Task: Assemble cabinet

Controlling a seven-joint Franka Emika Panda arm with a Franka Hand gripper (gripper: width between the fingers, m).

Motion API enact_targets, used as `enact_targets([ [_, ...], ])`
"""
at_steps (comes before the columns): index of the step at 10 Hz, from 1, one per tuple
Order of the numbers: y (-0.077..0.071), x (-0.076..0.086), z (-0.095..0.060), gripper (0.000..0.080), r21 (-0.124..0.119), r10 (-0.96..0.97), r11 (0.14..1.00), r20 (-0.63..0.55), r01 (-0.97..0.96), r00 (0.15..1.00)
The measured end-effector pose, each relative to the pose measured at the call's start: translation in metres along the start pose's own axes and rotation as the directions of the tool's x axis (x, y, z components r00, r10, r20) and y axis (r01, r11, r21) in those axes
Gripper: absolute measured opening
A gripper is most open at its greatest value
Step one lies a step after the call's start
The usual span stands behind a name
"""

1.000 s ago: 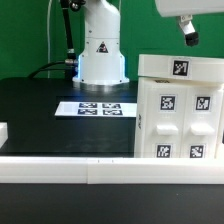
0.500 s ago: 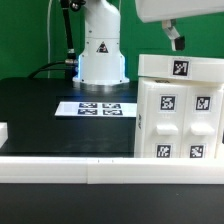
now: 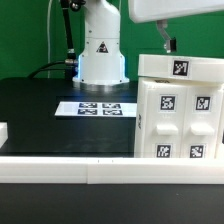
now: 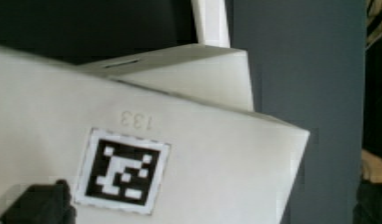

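Note:
The cabinet is a large white box with square black-and-white tags, standing at the exterior view's right with a tagged white panel on top. My gripper hangs just above the panel, with only one dark finger showing in this view. In the wrist view the tagged top panel fills the lower left of the frame. My gripper is open and empty, its dark fingers standing far apart over the panel.
The marker board lies on the black table in front of the robot base. A long white border bar runs along the front. A small white part sits at the exterior view's left edge.
My gripper has moved toward the exterior view's left and slightly down, above the cabinet's top. The cabinet has not moved.

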State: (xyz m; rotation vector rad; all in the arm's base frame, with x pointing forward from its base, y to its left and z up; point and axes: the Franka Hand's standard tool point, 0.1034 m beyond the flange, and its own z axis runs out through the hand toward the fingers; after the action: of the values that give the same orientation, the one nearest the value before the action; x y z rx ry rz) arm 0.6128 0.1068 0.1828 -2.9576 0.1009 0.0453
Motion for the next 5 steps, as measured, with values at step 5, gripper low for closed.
enact_targets([
  [5,0.0022,0.0001,0.0002,0.0797,-0.045,-0.402,0.914,0.014,0.402,0.916],
])
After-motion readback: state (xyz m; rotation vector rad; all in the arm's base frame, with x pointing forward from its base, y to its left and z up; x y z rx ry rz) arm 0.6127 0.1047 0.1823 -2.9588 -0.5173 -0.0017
